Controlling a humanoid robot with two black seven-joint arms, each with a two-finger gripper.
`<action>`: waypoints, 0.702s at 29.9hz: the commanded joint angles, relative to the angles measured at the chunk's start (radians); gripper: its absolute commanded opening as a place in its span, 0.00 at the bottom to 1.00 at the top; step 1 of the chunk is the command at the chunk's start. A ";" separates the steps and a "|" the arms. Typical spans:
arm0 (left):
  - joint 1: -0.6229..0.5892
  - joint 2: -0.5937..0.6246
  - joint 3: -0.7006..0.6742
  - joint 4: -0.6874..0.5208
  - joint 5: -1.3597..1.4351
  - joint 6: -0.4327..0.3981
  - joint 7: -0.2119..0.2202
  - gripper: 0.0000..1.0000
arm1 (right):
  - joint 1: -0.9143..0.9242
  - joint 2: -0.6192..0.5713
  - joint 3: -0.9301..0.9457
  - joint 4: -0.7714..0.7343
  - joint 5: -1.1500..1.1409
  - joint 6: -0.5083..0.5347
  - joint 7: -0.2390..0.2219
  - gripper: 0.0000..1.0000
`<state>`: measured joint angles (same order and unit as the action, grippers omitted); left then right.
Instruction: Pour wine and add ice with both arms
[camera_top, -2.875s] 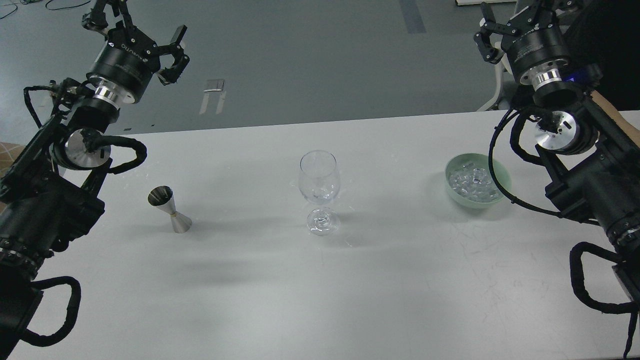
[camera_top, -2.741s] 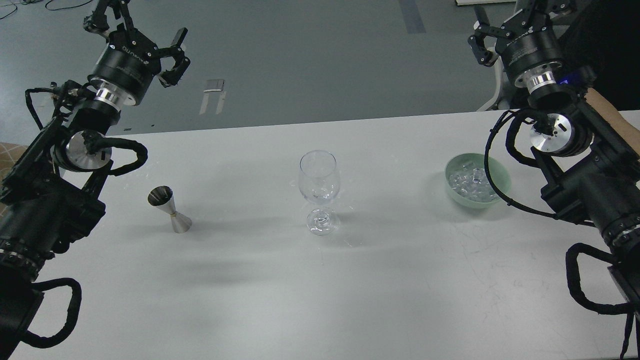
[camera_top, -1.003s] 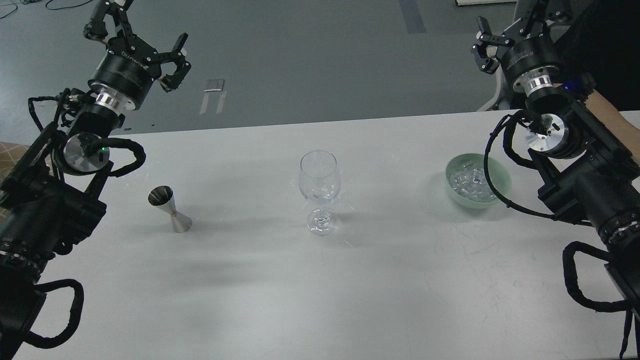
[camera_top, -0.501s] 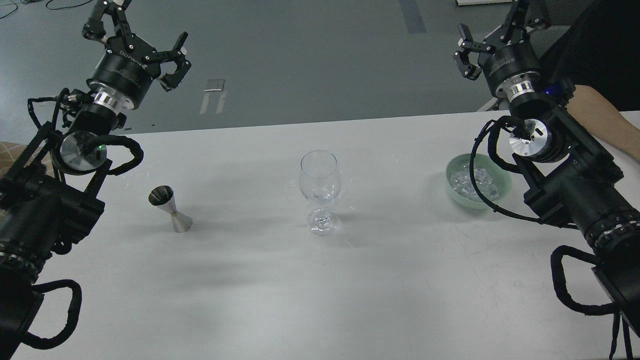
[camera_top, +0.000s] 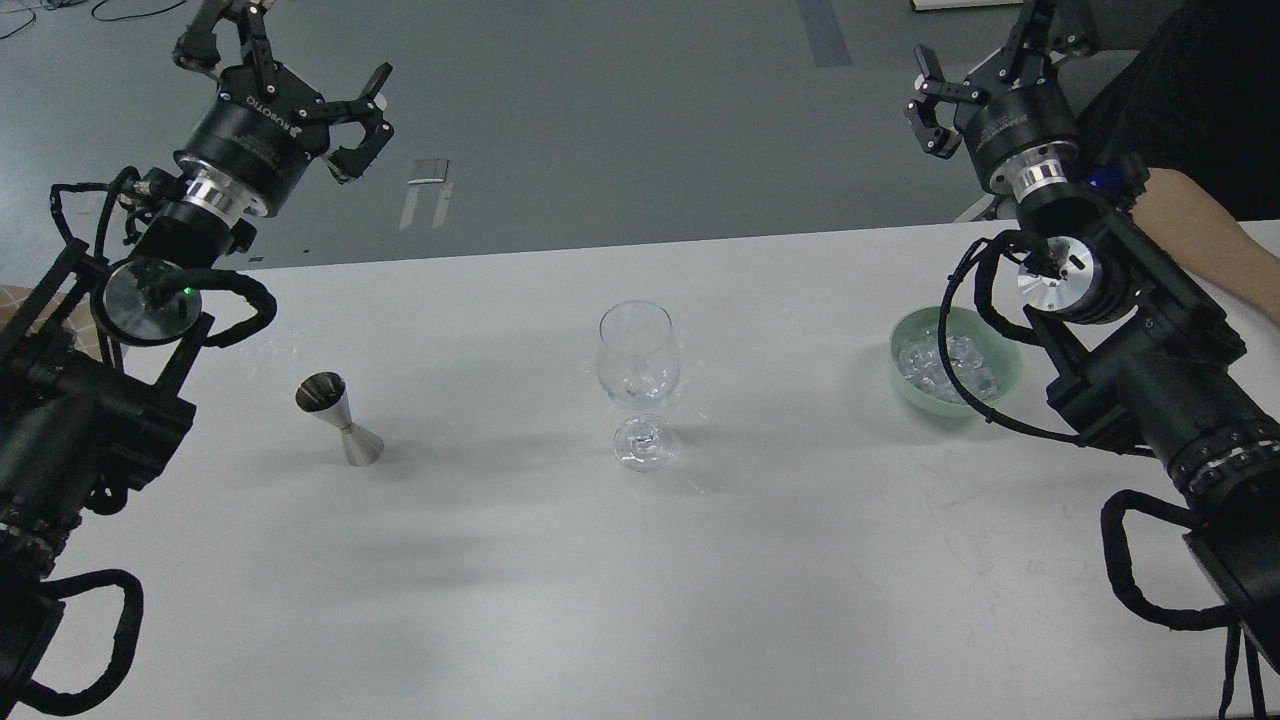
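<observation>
A clear, empty stemmed wine glass (camera_top: 638, 360) stands upright at the table's middle. A steel jigger (camera_top: 338, 415) stands to its left. Clear ice cubes (camera_top: 925, 358) lie in a pale green bowl (camera_top: 1008, 372) on the right, partly behind my right arm's cable. My left gripper (camera_top: 285, 65) is open and empty, raised high beyond the table's far left edge, well above the jigger. My right gripper (camera_top: 985, 55) is open and empty, raised beyond the far edge, above and behind the bowl. No wine bottle is in view.
The white table (camera_top: 600, 580) runs across the whole view. A bare human forearm (camera_top: 1205, 235) rests at the far right edge, behind my right arm. Grey floor lies beyond the table.
</observation>
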<state>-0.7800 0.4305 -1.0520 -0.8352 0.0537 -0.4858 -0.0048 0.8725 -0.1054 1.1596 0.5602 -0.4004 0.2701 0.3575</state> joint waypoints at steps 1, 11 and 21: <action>0.005 0.014 0.000 -0.012 -0.020 0.010 0.006 0.98 | 0.000 0.001 0.000 0.000 0.000 0.000 0.000 1.00; 0.008 0.040 0.000 -0.025 -0.112 0.012 0.009 0.99 | 0.002 0.001 0.000 0.000 0.000 -0.002 0.000 1.00; 0.120 0.174 -0.005 -0.264 -0.242 0.156 0.026 0.99 | -0.004 -0.004 0.000 0.001 0.000 -0.003 0.000 1.00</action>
<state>-0.7062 0.5597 -1.0534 -1.0185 -0.1427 -0.3564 0.0142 0.8701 -0.1084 1.1596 0.5604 -0.4004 0.2683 0.3575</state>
